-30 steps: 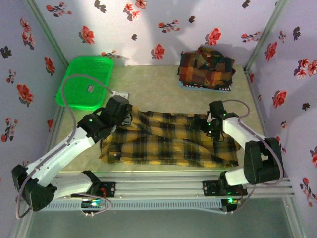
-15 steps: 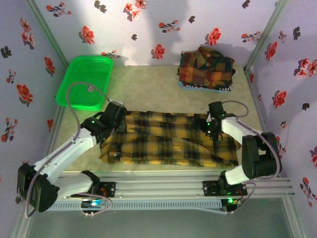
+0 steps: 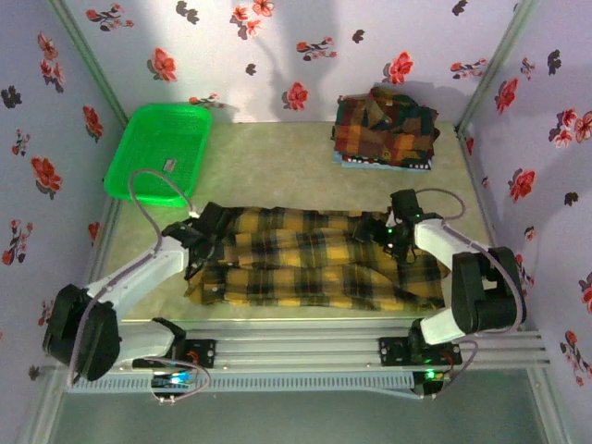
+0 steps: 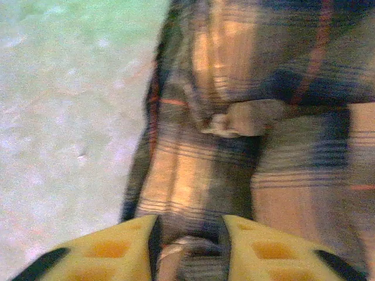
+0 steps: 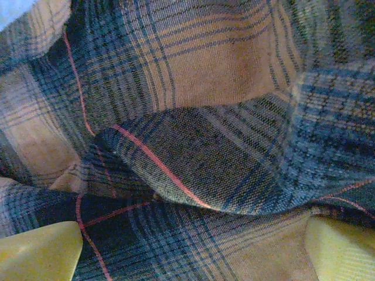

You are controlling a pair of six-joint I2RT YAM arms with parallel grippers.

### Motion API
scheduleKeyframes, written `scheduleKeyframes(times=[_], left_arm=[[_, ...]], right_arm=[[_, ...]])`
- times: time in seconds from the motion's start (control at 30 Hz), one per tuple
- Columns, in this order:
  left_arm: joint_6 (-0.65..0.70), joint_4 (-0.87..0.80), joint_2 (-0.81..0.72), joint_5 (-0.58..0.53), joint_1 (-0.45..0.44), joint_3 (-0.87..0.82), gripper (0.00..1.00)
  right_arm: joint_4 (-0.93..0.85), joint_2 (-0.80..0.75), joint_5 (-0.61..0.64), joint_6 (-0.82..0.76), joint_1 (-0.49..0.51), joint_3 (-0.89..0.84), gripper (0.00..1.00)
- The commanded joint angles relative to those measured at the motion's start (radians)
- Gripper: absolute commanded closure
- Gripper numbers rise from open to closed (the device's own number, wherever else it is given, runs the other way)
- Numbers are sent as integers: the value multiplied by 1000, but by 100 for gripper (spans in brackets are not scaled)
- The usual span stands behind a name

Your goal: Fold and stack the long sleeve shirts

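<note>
A staged robot test booth: flowered paper walls (image 3: pixel 305 28) box in a table (image 3: pixel 277 157); aluminium rail (image 3: pixel 296 344) in front.

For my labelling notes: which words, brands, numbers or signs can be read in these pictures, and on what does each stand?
No text can be read.
Small tag in the green basket: too small to read.
Yellow plaid shirt and folded shirt stack: no writing visible.

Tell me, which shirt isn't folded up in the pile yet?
The yellow-and-black check shirt, spread out wide at the front. The red, orange and green shirts sit stacked at the far right.
</note>
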Motion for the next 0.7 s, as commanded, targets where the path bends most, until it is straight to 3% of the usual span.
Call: scheduleKeyframes(times=[0.0, 0.1, 0.2, 0.27, 0.4, 0.47, 0.67], left_arm=[[-143, -151, 52, -115, 17, 112, 45], [-206, -261, 29, -103, -11, 253, 33], [-224, -210, -4, 45, -74, 323, 26], [-211, -131, 2, 207, -93, 324, 26], [-191, -45, 74, 378, -120, 292, 36], [-175, -37, 128, 379, -123, 291, 44], [-174, 49, 277, 342, -80, 222, 46]], right_arm=[[-29, -47, -61, 22, -3, -24, 1], [-141, -138, -25, 4, -4, 4, 1], [-305, -229, 85, -15, -4, 59, 1], [-369, -275, 133, 1, -4, 72, 1], [-327, -310, 92, 50, -4, 9, 2], [-277, -295, 60, 88, -3, -33, 6], [-136, -239, 81, 185, 18, -114, 18]])
